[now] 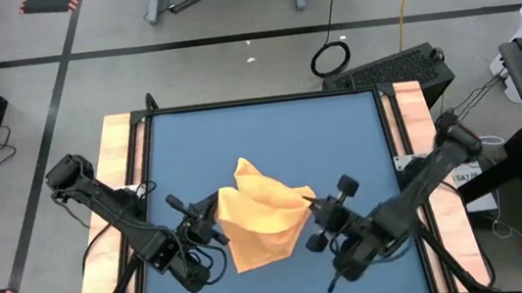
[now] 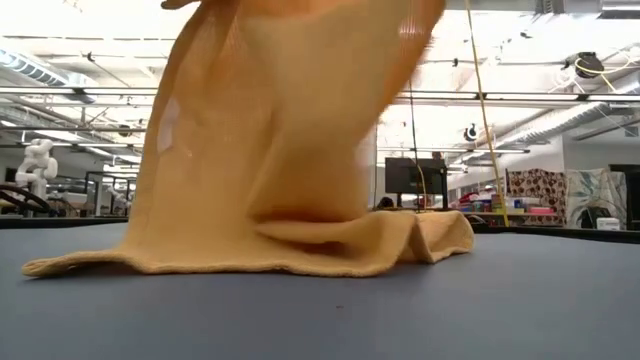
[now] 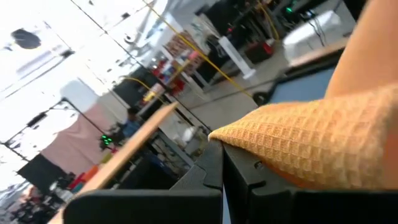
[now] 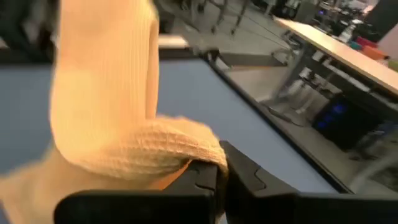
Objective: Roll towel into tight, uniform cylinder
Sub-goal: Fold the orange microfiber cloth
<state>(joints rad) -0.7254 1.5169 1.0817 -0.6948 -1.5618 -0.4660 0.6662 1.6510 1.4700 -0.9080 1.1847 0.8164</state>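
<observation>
The orange-yellow towel [image 1: 261, 215] is in the middle of the blue table, held up between my two grippers. My left gripper [image 1: 215, 214] is shut on its left side and my right gripper [image 1: 314, 209] is shut on its right side. In the low view the towel [image 2: 290, 140] hangs down from above the picture, and its lower part [image 2: 300, 255] lies in folds on the table. Its white tag does not show. My left gripper pinches a corner of the towel's left edge [image 3: 249, 134] between its two fingers, coming level from the table's left. The cloth there is raised off the table and drapes away over the fingers. My right gripper pinches a bunched fold at the towel's right edge [image 4: 186, 152] between its two fingers, coming from the table's right. It holds more than one layer. The cloth rises from the hold and hangs down to the table.
The blue mat [image 1: 339, 138] has bare room at the far side and on both sides of the towel. Wooden strips [image 1: 119, 153] border the table on the left and right. Beyond the table are the lab floor, cables and desks.
</observation>
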